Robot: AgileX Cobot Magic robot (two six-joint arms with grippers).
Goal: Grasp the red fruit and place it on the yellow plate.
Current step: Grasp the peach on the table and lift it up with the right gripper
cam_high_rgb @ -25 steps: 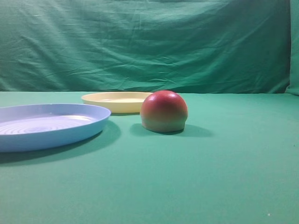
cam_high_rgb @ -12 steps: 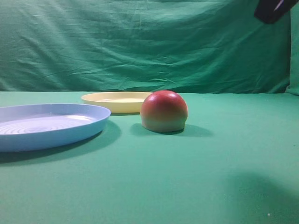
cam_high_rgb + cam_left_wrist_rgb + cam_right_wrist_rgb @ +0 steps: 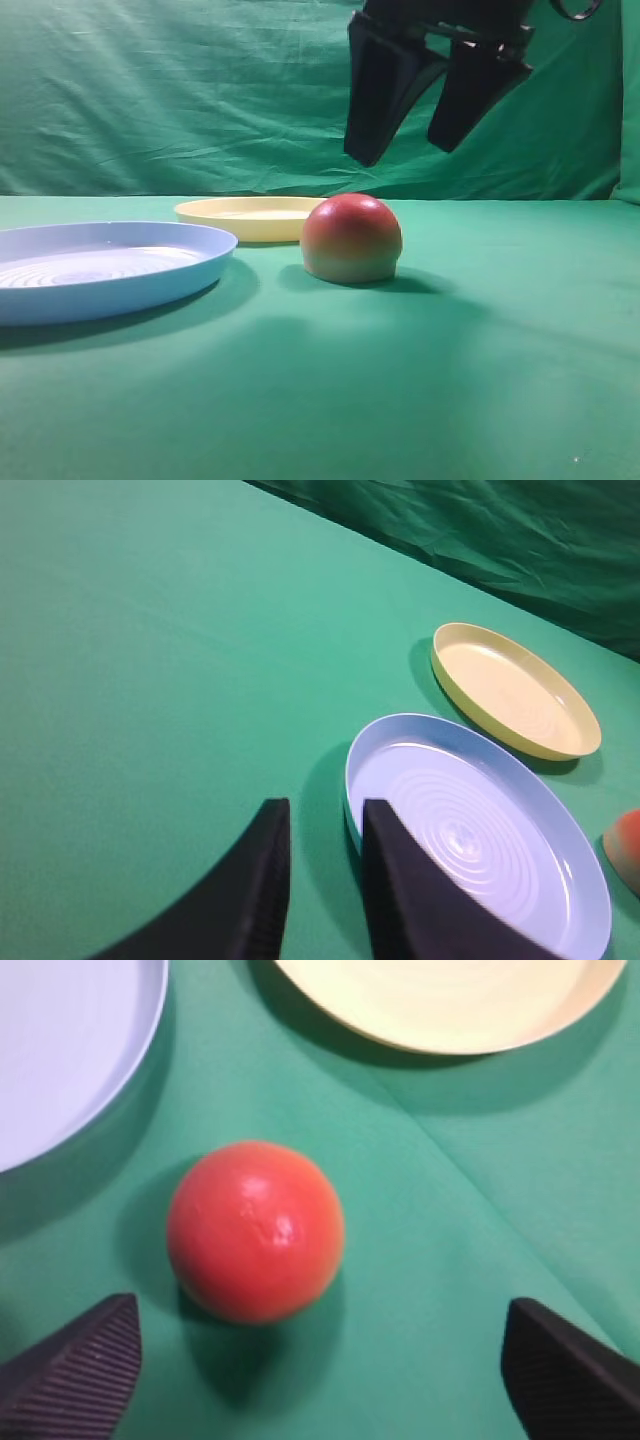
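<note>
While the red fruit sits dome-up on the green cloth, nothing touches it. Right gripper hangs above it, slightly right of centre, jaws spread wide and empty; right wrist view shows the fruit between and ahead of the two ribbed fingertips. Yellow plate lies just behind-left of the fruit, bare, not touching it. Blue plate sits nearer the camera on the left, ringed inside. Left gripper is off over the cloth beside the blue plate, fingers nearly together with a narrow gap, holding nothing.
</note>
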